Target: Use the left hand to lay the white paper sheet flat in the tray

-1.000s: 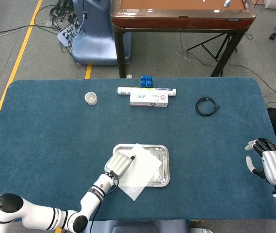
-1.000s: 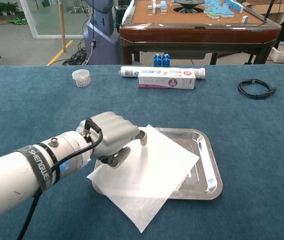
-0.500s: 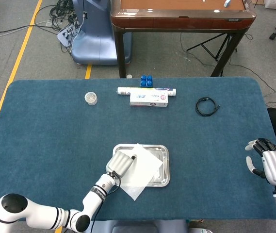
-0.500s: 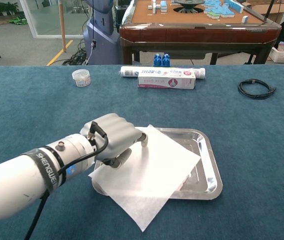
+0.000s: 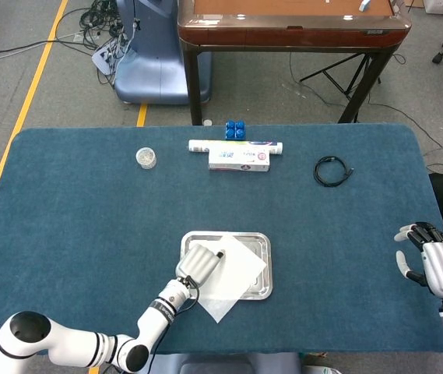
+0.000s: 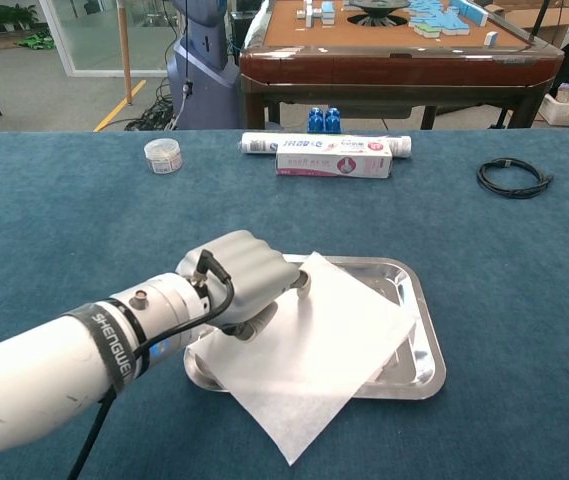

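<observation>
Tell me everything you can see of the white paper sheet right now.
The white paper sheet is thin, plain and roughly square, turned like a diamond. It lies mostly over the metal tray, but its near corner hangs past the tray's front rim onto the blue tablecloth. The left robot hand holds its left edge, fingers curled.

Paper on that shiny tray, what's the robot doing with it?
The left robot hand holds the paper and is laying it in the tray. It isn't flat yet: one corner hangs over the near edge onto the table. The right robot hand rests open in the air off to the right, holding nothing.
</observation>
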